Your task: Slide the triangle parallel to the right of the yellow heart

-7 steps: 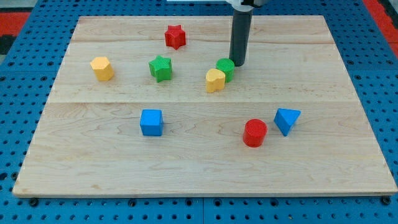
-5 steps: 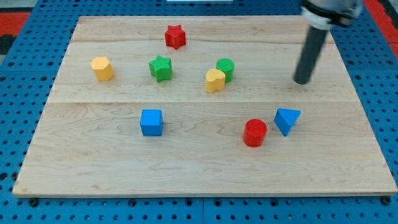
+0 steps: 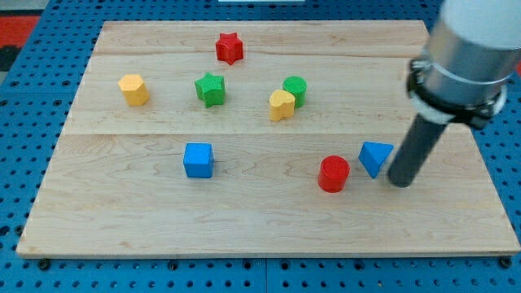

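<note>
Blue is the colour of the triangle (image 3: 375, 156) I care about. It sits in the right half of the wooden board (image 3: 269, 236), a bit below the middle. My tip (image 3: 400, 182) is down on the board just beside the triangle, on the view's right of it and a little lower. I cannot tell if it is touching the triangle. I have no jaws at all, only a straight dark rod, so I hold nothing.

The red cylinder (image 3: 334, 173) stands just beside the triangle, on its left side and a little nearer the bottom edge.

The yellow heart (image 3: 282, 105) is up near the middle of the board, well apart from the triangle. The green cylinder (image 3: 295, 89) is right behind the heart, touching it or almost touching it, a bit to the right.

The green star (image 3: 210, 88) is to the left of the heart. The red star (image 3: 229, 47) is near the top edge. Another yellow block (image 3: 133, 89) sits toward the left edge; its shape is hard to make out. The blue cube (image 3: 198, 159) sits left of the middle, below the green star.
</note>
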Robot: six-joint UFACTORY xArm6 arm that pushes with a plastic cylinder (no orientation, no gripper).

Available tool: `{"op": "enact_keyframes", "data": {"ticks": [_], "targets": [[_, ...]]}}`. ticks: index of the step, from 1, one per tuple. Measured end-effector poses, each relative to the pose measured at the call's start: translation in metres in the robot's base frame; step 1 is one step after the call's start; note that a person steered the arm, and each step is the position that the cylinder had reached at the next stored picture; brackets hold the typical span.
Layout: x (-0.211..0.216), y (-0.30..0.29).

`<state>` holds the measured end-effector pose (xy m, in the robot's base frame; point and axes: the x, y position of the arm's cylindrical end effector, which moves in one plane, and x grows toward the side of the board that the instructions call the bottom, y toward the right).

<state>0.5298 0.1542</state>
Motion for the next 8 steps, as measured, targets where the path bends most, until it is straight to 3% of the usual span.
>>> {"op": "enact_keyframes", "data": {"ticks": [2,4,8], "targets": [[0.006,-0.028],[-0.022,0.015],[-0.068,0.015]]}}
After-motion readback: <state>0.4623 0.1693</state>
